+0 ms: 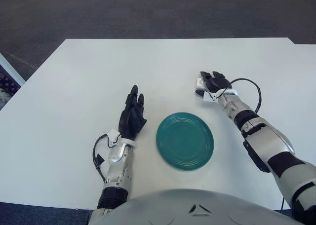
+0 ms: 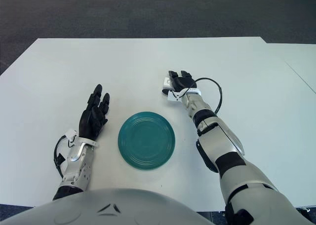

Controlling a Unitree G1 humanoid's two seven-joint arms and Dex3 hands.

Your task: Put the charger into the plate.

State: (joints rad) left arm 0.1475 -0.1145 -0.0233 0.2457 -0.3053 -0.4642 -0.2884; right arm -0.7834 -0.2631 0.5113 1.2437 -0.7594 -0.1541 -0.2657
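Here, right hand (image 1: pixel 212 83) on charger (image 1: pixel 200 82), plate (image 1: pixel 184 140) (near)

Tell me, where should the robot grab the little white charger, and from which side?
Probably from the right side, with the hand held level, pinching its two opposite sides. The small white boxy charger shows low on the white table, just beyond the round teal plate, so only its top and sides look reachable. The right hand is already at it, covering most of it; its exact shape is hard to tell. The left hand shows left of the plate.
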